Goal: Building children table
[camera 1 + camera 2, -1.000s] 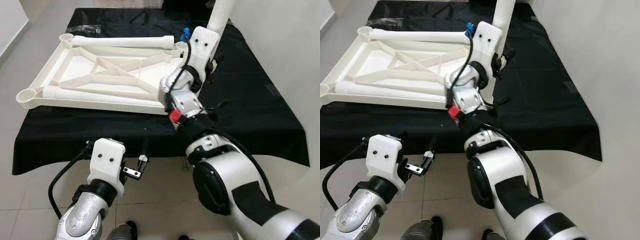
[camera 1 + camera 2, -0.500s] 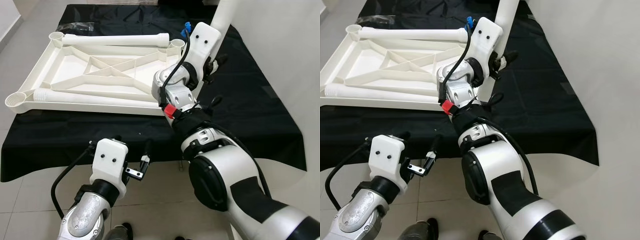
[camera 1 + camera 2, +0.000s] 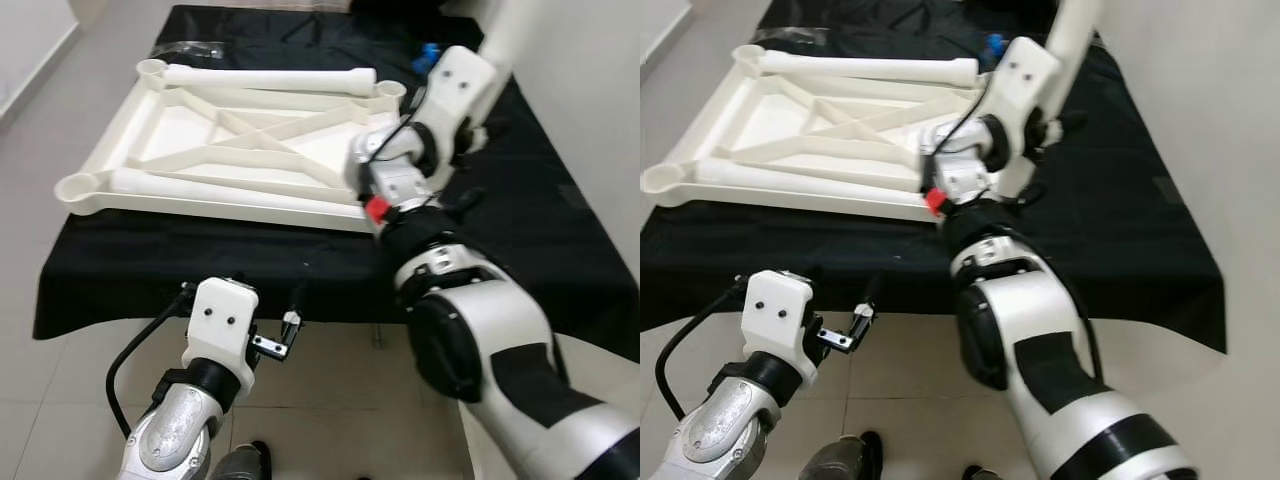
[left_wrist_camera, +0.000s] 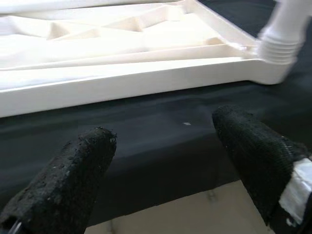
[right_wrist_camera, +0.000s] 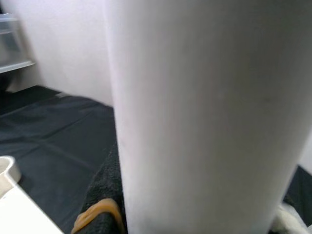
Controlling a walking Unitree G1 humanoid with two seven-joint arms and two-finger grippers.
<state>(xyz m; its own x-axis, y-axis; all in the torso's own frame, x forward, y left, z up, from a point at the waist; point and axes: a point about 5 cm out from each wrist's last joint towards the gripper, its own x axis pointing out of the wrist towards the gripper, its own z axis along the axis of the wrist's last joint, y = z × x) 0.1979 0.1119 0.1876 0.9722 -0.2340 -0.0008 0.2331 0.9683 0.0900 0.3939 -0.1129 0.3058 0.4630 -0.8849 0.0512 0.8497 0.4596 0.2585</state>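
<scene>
Raising right claw gripping upright leg

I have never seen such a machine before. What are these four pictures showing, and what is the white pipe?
A humanoid robot is assembling a children's table. Two pictures come from cameras in its head, looking down; two come from its wrists. On the black cloth lies the white tabletop, upside down, with two loose legs resting on it. The right gripper holds another white leg, the pipe seen close in the right wrist picture. The left gripper is open, low before the cloth's edge, holding nothing.
</scene>
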